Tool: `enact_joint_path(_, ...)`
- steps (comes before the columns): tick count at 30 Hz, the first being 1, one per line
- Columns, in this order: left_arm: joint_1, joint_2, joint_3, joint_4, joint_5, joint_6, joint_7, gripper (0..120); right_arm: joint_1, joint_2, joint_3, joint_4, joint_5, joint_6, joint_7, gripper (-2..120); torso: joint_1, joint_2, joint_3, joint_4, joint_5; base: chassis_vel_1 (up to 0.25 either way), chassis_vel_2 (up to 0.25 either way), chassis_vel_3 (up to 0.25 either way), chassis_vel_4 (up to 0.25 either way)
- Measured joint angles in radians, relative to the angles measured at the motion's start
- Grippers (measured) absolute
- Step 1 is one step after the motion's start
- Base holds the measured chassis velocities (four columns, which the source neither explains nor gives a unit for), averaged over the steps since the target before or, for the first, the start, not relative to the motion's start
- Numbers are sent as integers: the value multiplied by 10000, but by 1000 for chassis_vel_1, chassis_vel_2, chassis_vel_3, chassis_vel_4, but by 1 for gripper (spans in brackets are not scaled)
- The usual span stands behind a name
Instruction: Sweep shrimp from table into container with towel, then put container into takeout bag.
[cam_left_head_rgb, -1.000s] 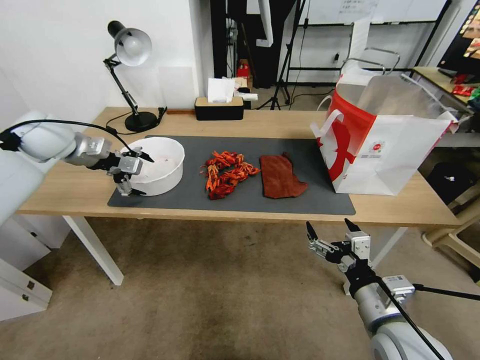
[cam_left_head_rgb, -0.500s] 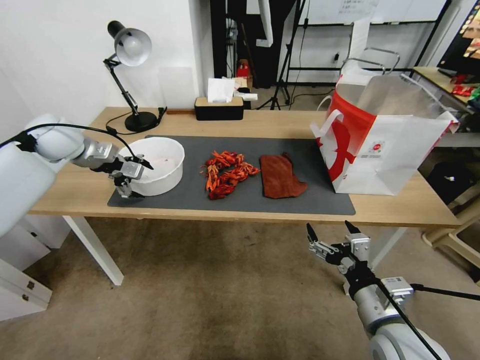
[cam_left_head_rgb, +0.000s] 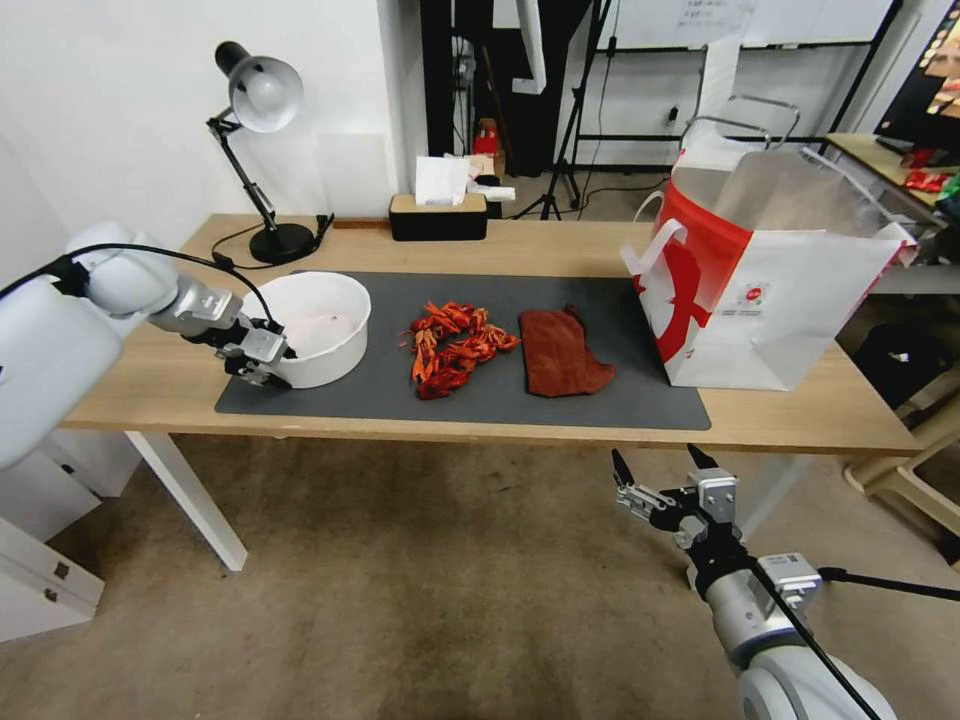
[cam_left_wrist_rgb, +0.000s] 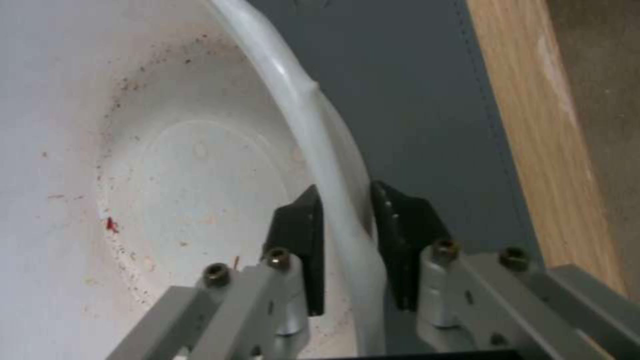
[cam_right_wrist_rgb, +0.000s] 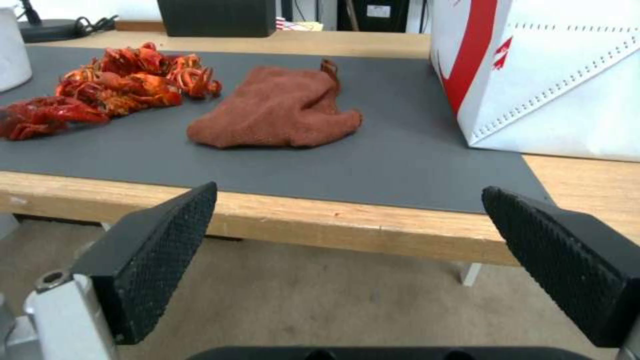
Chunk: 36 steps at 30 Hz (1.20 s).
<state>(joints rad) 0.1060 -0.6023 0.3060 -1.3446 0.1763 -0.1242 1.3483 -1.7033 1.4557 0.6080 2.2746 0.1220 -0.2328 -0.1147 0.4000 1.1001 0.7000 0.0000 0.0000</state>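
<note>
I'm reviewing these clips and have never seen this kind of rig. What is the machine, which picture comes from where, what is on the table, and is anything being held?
This is a wheeled robot with two arms. The wide picture comes from its head camera; the two close-ups come from cameras on its wrists. On the table lie a grey mat, a heap of shrimp, a rust-brown towel, a white container, and a red-and-white takeout bag. A lamp and tissue box stand at the back. The left gripper is closing on the container's rim, one finger inside, one outside. The right gripper waits open in front of the table, a little above its height.
</note>
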Motion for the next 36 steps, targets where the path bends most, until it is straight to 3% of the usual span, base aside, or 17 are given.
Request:
enact_joint_path(5, -35, -89, 3, 176, -7, -233, 280, 0, -9, 21, -21, -12, 35, 17, 24, 100, 1, 0, 0, 0, 0, 0, 0, 0, 0)
enact_joint_path(10, 107, -102, -111, 153, -44, -268, 325, 0, -21, 24, -21, -42, 59, 150, 33, 100, 0, 0, 0, 0, 0, 0, 0, 0, 0)
enact_joint_path(13, 223, -45, -303, 160, -511, -226, 499, 0, -40, 22, -16, -42, 73, 174, -33, 100, 0, 0, 0, -2, -1, 0, 0, 0, 0)
enact_joint_path(16, 728, 134, -1072, -57, -581, -476, 338, 0, -54, 21, -6, -43, 80, 225, -68, 100, 0, 0, 0, 1, 0, 0, 0, 0, 0)
enact_joint_path(18, 856, 168, -1240, -141, -511, -605, 288, 0, -58, 15, -4, -43, 81, 232, -68, 100, 0, -1, -1, 1, -1, 0, 0, 0, 0)
enact_joint_path(20, 1533, 433, -1969, -713, -605, -1030, 135, 0, -69, -64, -3, -44, 87, 296, -67, 100, 1, -1, 0, -1, -1, 0, 0, 0, 0)
enact_joint_path(22, 1707, 501, -2126, -867, -678, -1090, 86, 0, -69, -88, 0, -44, 89, 318, -66, 100, 0, -1, 0, 0, -1, 0, 0, 0, 0)
enact_joint_path(23, 2250, 687, -2702, -1363, -805, -1330, -129, 0, -68, -145, 13, -44, 97, 341, -66, 100, 0, -2, 0, 2, -4, 0, 0, 0, 0)
enact_joint_path(25, 2437, 747, -2925, -1544, -804, -1449, -218, 0, -66, -161, 19, -44, 101, 346, -66, 100, 0, -2, 0, 2, -3, 0, 0, 0, 0)
enact_joint_path(27, 3593, 1081, -4023, -2777, -740, -2217, -666, 0, -65, -166, 37, -70, 127, 370, -66, 100, -1, -2, -1, 2, -1, 0, 0, 0, 0)
enact_joint_path(28, 3593, 1081, -4023, -2777, -740, -2217, -666, 0, -65, -166, 37, -70, 127, 370, -66, 100, -1, -2, -1, 2, -1, 0, 0, 0, 0)
enact_joint_path(30, 4223, 1344, -4336, -3648, -762, -2492, -935, 0, -77, -113, 28, -95, 122, 397, -64, 100, 0, -2, -1, 3, -1, 0, 0, 0, 0)
enact_joint_path(31, 4721, 1528, -4494, -4528, -785, -2820, -1082, 0, -121, -59, -9, -83, 97, 425, -67, 100, -1, -2, -2, 3, 2, 0, 0, 0, 0)
enact_joint_path(35, 5134, 1574, -4548, -5327, -742, -3276, -1113, 0, -189, -33, -38, -2, 74, 438, -76, 100, -2, -2, -2, 0, 0, 0, 0, 0, 0)
enact_joint_path(36, 5471, 1567, -4623, -5862, -541, -3513, -1184, 0, -221, -44, -27, 35, 72, 440, -77, 100, -2, -2, -1, -4, 2, 0, 0, 0, 0)
